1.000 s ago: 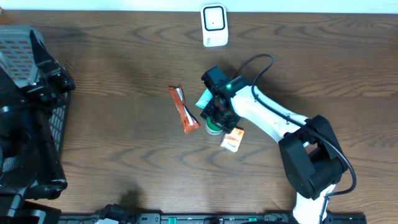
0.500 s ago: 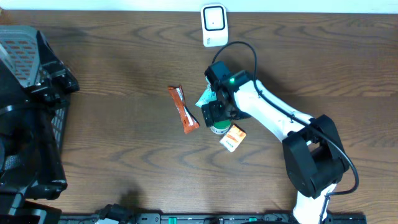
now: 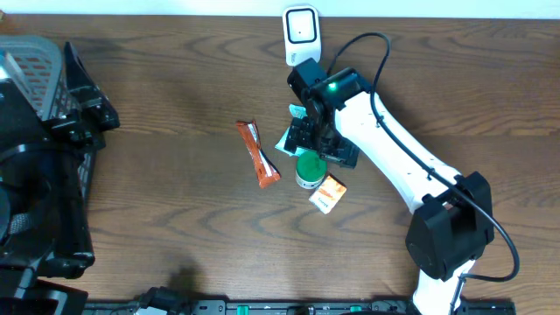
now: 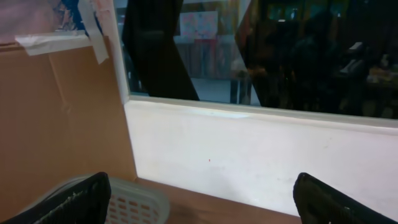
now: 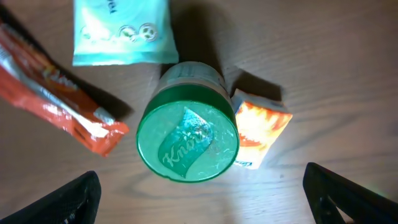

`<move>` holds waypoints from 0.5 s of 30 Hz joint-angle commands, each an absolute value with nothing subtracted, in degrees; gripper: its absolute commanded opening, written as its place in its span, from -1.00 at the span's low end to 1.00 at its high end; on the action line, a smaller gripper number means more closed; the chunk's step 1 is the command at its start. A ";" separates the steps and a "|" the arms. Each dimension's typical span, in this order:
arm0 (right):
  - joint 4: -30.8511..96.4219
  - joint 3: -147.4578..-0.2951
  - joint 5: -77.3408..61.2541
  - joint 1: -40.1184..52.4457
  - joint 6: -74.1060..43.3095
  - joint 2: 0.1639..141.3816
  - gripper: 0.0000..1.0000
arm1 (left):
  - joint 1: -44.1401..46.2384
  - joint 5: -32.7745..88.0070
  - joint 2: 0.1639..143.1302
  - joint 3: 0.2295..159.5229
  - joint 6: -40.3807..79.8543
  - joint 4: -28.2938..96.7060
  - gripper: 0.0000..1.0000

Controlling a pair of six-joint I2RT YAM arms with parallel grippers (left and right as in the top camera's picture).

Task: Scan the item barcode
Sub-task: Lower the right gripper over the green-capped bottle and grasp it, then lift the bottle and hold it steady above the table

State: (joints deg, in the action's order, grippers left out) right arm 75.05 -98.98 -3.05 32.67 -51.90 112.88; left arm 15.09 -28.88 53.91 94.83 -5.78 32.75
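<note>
Dark wood worktop (image 3: pixel 157 219), with a small cluster of goods by the right arm.

- Nearest the arm's base, a small orange carton (image 5: pixel 261 134) is laid just beside the jar.
- Next, a jar (image 5: pixel 188 142) with a green plastic lid is stood upright directly beneath the right tool (image 5: pixel 202 198). The tool's fingers are spread wide to either side, and nothing is pinched.
- The jar is judged the item to be scanned. It is expected to be rigid, fairly weighty and smooth-sided. A hold across the body below the lid is advised, and no barcode is seen from above.
- Left of it lies an orange wrapped bar (image 5: pixel 56 99).
- Beyond is a teal packet (image 5: pixel 121 31).
- Farthest is a white scanner (image 3: pixel 301 35) at the rear edge.
- The left tool (image 4: pixel 200 199) is held spread and empty, far off by a basket (image 3: pixel 35 66).
</note>
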 commanded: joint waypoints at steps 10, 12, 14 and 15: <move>68.25 -93.51 -4.54 32.32 -58.76 117.10 0.98 | 14.81 -27.35 54.00 94.17 -5.23 32.47 0.87; 66.59 -93.51 -5.39 32.36 -58.74 118.32 0.96 | 14.79 -27.38 54.00 94.17 -5.23 32.47 0.87; 64.93 -93.51 -6.98 32.40 -58.74 119.31 0.93 | 14.79 -27.38 54.00 94.15 -5.23 32.49 0.87; 63.96 -93.51 -7.55 32.40 -58.72 119.74 0.92 | 14.79 -27.38 54.00 94.13 -5.23 32.49 0.87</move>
State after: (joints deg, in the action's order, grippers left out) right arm 65.08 -93.89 -5.39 32.69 -57.78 117.91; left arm 15.09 -27.49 53.91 94.74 -5.78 32.75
